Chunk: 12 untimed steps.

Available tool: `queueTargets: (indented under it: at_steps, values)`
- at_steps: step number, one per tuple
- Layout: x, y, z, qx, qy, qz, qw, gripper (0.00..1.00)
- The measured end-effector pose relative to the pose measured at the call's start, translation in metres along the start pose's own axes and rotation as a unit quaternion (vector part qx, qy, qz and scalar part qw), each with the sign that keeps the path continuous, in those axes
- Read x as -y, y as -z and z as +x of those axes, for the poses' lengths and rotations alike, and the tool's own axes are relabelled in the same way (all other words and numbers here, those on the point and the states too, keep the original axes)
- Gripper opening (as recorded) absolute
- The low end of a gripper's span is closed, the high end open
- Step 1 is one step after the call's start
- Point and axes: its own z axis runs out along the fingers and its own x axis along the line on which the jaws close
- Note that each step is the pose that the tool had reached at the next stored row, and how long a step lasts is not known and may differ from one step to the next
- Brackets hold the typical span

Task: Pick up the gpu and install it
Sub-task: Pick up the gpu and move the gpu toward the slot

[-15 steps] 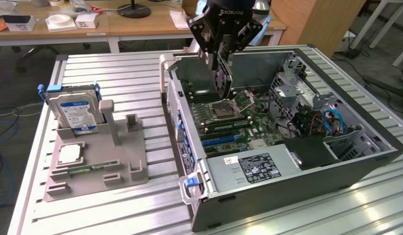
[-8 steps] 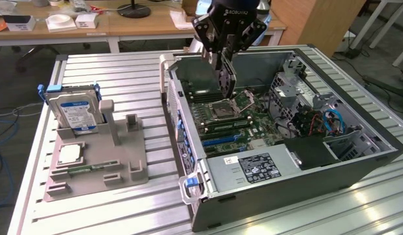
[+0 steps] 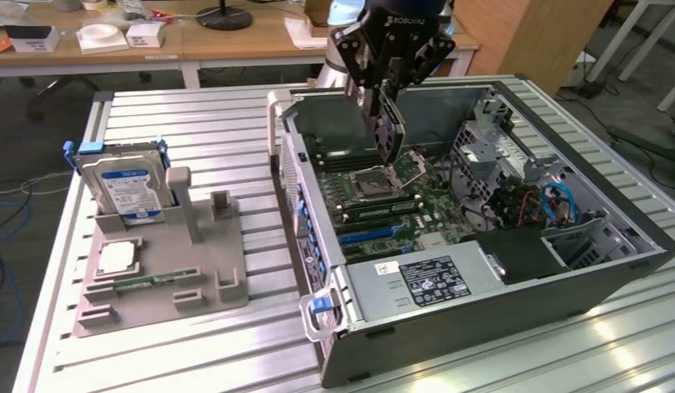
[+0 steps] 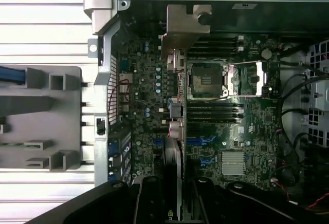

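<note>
A: What is being carried on the worktop point(image 3: 206, 106)?

B: Two large things are being borne on its metal slats. An open computer case point(image 3: 513, 319) is being shown toward the exterior view's right, and a grey holder point(image 3: 212, 274) toward the exterior view's left. A strip of bare slats is being left between them.

A: What is being exposed inside the case?

B: A green motherboard point(image 3: 425, 209) is being shown on its floor. A power supply point(image 3: 419, 278) is being housed at the near end, and blue and red cables point(image 3: 556, 205) are being kept along the exterior view's right side.

A: Where is the gpu being kept?

B: The gpu point(image 3: 389, 135) is being held upright, on edge, high over the motherboard, well clear of the processor socket point(image 3: 382, 176). In the wrist view it is being seen edge-on, with its silvery bracket point(image 4: 182, 29) being pointed away from the tool. Its lower edge is being held clear of the board.

A: How is the tool being set?

B: The tool point(image 3: 382, 102) is being clamped on the upper edge of the gpu, and its fingers point(image 4: 149, 203) are being pressed to the card's two faces.

A: And the holder?

B: A hard drive point(image 3: 124, 188) is being stood upright in a slot. A square processor chip point(image 3: 119, 256) is being laid flat nearer the front, and a narrow green memory stick point(image 3: 151, 282) just beside it.
</note>
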Motion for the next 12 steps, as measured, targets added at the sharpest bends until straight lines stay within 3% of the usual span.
queueTargets:
  at_steps: [12]
  values:
    - [-0.0004,0.0001,-0.019,0.0000,0.000,0.0000,1.0000,0.27]
